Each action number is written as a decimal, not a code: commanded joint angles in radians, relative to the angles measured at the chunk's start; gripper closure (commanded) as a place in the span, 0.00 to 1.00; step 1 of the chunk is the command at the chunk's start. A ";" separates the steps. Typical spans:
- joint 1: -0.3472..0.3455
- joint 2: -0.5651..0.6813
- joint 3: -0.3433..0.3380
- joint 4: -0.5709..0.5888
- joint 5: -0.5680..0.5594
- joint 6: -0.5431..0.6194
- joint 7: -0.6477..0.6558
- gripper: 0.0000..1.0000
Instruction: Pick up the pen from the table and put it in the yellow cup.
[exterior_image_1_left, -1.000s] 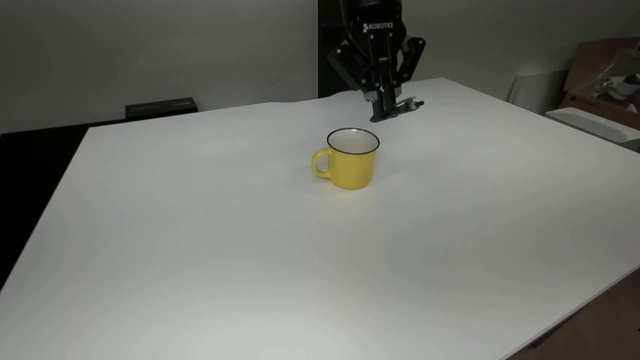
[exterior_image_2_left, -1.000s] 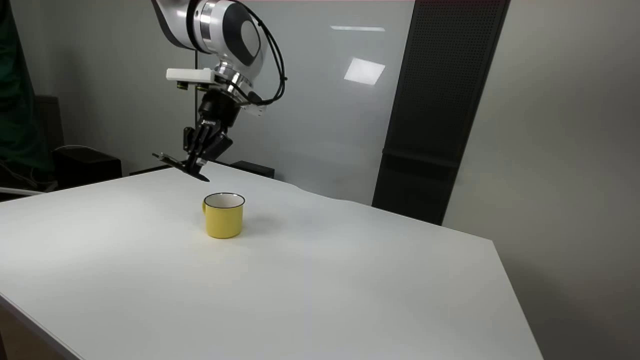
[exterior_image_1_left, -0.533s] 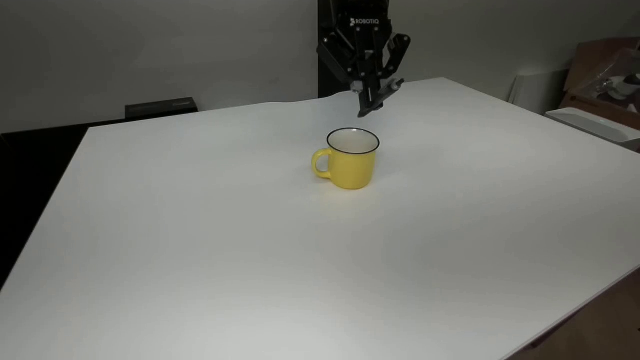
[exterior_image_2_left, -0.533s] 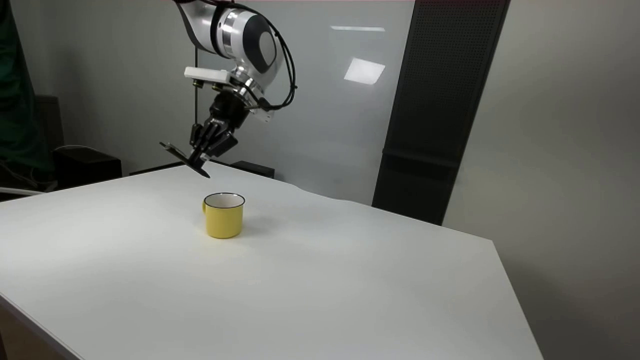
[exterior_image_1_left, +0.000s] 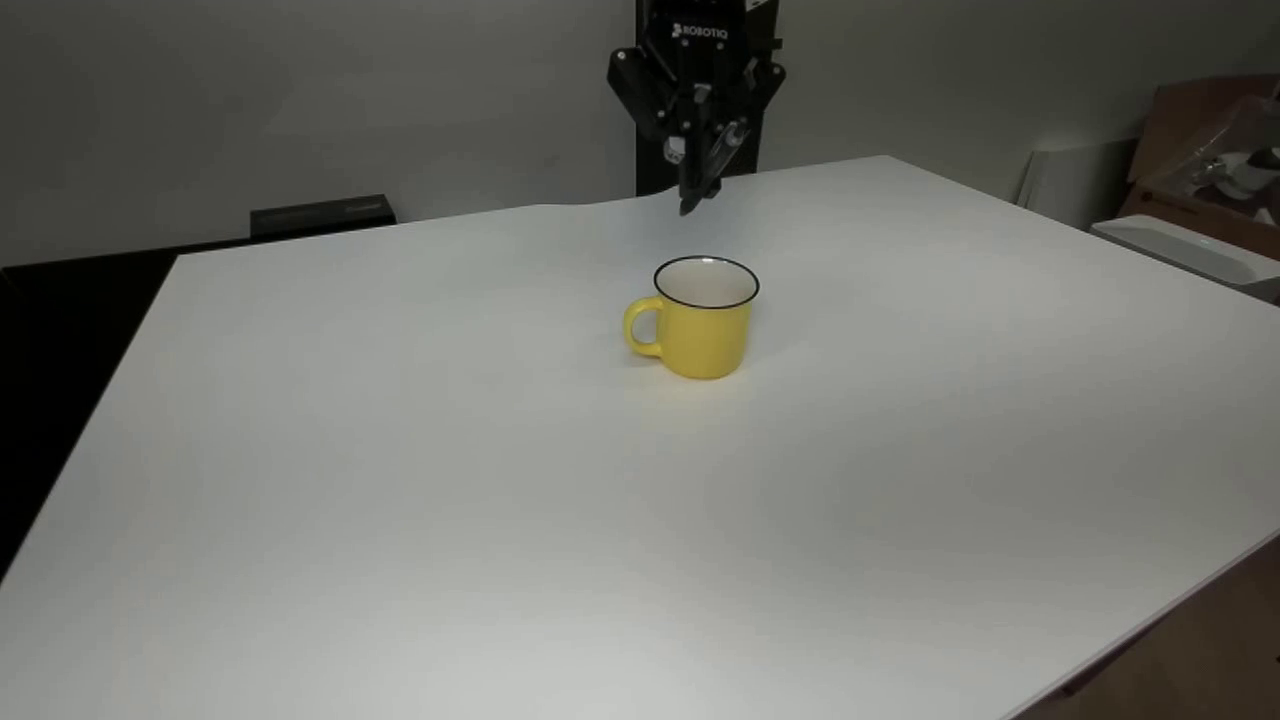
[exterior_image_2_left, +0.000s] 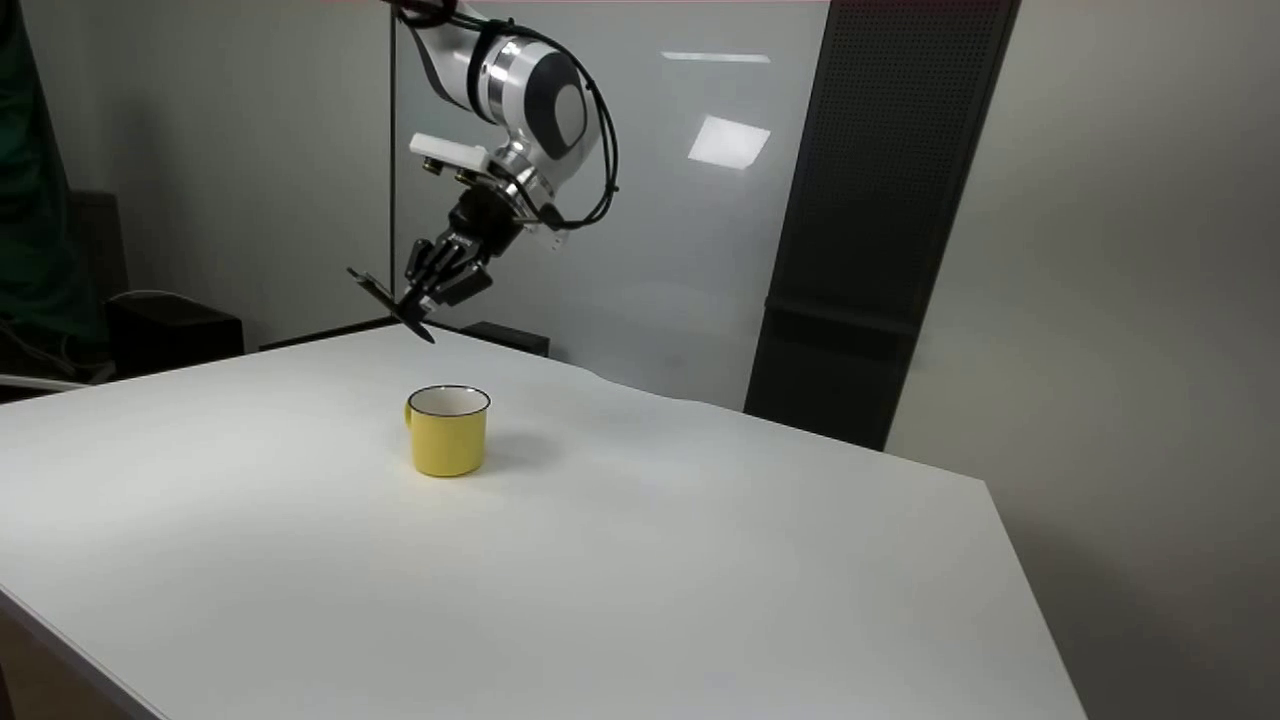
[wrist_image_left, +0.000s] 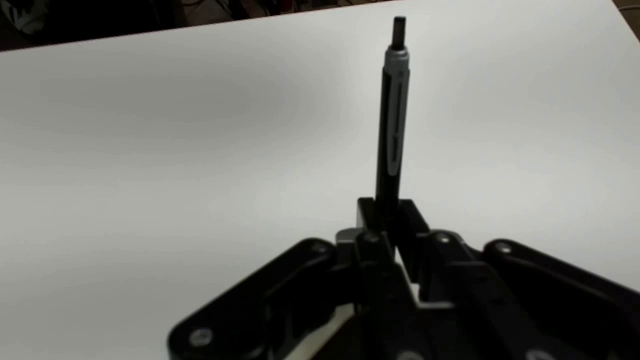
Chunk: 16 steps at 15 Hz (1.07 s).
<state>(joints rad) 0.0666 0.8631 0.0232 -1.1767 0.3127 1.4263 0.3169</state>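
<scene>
The yellow cup (exterior_image_1_left: 703, 342) stands upright on the white table (exterior_image_1_left: 480, 500), handle toward the left in that exterior view. The cup (exterior_image_2_left: 448, 445) also shows in an exterior view, its white inside partly visible. My gripper (exterior_image_1_left: 697, 180) is above the table, above and beyond the cup, apart from it. In the wrist view my gripper (wrist_image_left: 387, 215) is shut on the black pen (wrist_image_left: 394, 125); the pen's silver clip end sticks out past the fingertips. In an exterior view the pen (exterior_image_2_left: 376, 290) slants, its lower end toward the cup side. The cup does not show in the wrist view.
A dark box (exterior_image_1_left: 322, 215) lies beyond the table's far edge. A white tray-like thing (exterior_image_1_left: 1185, 250) and a brown cardboard box (exterior_image_1_left: 1195, 150) stand beside the table. A tall black perforated panel (exterior_image_2_left: 880, 200) stands behind the table.
My gripper has risen and moved left in an exterior view, and right and up in an exterior view, with the pen still held. The pen slants more steeply. The cup has not moved.
</scene>
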 joint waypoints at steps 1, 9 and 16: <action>-0.028 0.086 0.004 0.147 0.039 -0.073 0.076 0.97; -0.073 0.171 0.003 0.232 0.080 -0.111 0.138 0.97; -0.102 0.209 0.000 0.243 0.104 -0.124 0.169 0.97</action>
<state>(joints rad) -0.0173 1.0331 0.0195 -0.9967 0.3921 1.3411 0.4365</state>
